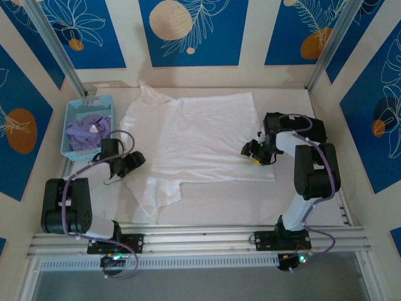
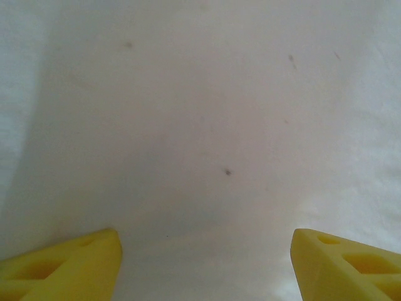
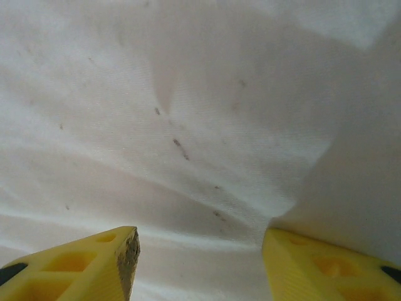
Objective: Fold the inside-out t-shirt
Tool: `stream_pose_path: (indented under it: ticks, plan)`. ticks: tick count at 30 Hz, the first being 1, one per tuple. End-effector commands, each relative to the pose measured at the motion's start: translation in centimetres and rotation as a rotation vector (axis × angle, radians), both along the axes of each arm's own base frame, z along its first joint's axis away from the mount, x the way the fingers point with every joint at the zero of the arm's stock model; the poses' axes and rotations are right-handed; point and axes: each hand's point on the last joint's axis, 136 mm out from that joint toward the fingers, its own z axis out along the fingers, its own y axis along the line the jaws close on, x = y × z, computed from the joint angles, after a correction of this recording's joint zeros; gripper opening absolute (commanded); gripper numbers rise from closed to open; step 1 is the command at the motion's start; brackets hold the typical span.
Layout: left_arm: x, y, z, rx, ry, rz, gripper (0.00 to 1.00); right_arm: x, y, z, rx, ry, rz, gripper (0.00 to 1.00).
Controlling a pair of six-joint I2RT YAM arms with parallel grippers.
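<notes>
Firstly, left fingers (image 2: 69, 266): spread and released, nothing between them, low over white cloth.
right fingers (image 3: 81, 263): spread and released, beside a raised fold.
t-shirt (image 1: 200, 135): white, spread flat on the worktop (image 1: 250, 200), between both arms.
basket (image 1: 91, 101): blue, far left, holding a lavender garment (image 1: 84, 132).

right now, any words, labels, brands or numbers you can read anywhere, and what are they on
No text can be read anywhere.
white t-shirt: no legible print or tag, just tiny dark specks.
blue basket: no label visible.
wall panels: leaf and circle drawings, no letters.
</notes>
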Motion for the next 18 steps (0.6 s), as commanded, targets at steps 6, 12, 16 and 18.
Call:
stream_pose_path:
  ticks: [6, 12, 16, 18]
  plan:
    - [-0.5, -0.3, 3.2, -0.021, -0.044, -0.010, 0.73, -2.8, -0.8, 1.8, -0.052, 0.009, -0.023, 0.57]
    - [-5.2, -1.3, 4.9, 0.044, -0.037, -0.021, 0.73, -5.0, -4.3, 3.5, -0.152, -0.028, -0.108, 0.61]
    - [-9.9, -2.4, 3.3, 0.097, 0.058, -0.038, 0.72, -6.8, -6.9, 2.7, -0.214, 0.009, -0.182, 0.62]
    - [-11.9, -3.0, 2.4, 0.112, 0.098, -0.040, 0.71, -7.5, -7.9, 2.5, -0.209, 0.023, -0.232, 0.62]
